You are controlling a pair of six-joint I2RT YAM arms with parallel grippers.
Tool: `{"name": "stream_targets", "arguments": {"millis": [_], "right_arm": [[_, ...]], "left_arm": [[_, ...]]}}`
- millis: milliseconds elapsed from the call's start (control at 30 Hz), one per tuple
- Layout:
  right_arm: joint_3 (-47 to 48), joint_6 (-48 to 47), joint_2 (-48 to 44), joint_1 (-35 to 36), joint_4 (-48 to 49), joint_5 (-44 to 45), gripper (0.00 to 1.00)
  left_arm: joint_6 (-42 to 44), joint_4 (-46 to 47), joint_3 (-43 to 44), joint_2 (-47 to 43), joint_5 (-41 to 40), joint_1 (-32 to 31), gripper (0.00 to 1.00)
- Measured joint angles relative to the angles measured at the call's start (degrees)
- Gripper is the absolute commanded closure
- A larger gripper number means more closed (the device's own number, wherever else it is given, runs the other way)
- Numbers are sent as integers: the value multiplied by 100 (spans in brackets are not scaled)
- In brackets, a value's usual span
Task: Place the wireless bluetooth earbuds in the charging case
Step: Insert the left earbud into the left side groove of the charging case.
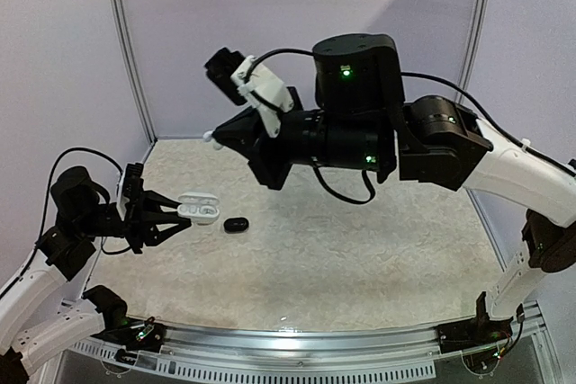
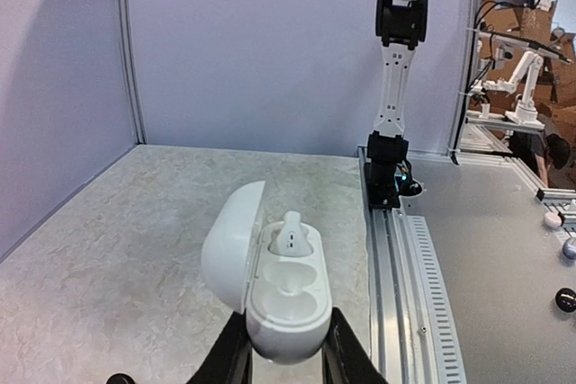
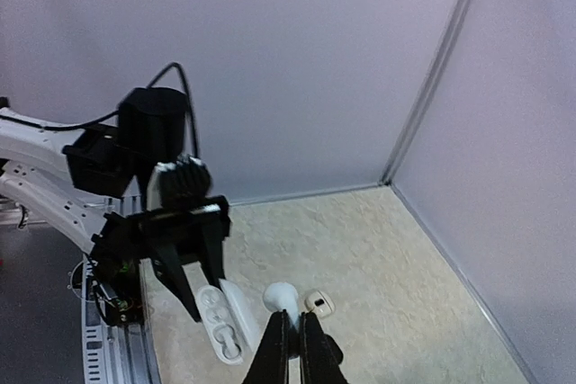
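My left gripper [image 1: 183, 215] is shut on the lower end of a white charging case [image 2: 288, 290], holding it well above the table with its lid [image 2: 229, 249] swung open to the left. One white earbud [image 2: 292, 233] sits in the far slot, and the near slot is empty. My right gripper [image 3: 290, 321] hangs high over the back left of the table, shut on another white earbud [image 3: 281, 297] whose bulb sticks out past the fingertips. In the top view that earbud [image 1: 209, 138] is up and behind the case [image 1: 200, 209].
A small dark pebble-like piece [image 1: 236, 225] lies on the table just right of the case; I cannot tell what it is. The metal rail [image 2: 405, 267] runs along the table's near edge. Walls close the left and back sides.
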Motion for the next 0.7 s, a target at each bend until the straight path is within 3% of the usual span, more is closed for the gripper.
{"name": "stream_targets", "arguments": {"millis": [300,700], "right_arm": [[1012,-1137,1314,295,-697,-398,100],[1117,-1373,1567,302,-1300,-595,100]], "left_arm": [[542,-577,155,28,26,-313,100],[741,-688,181,107,-107,-511,100]]}}
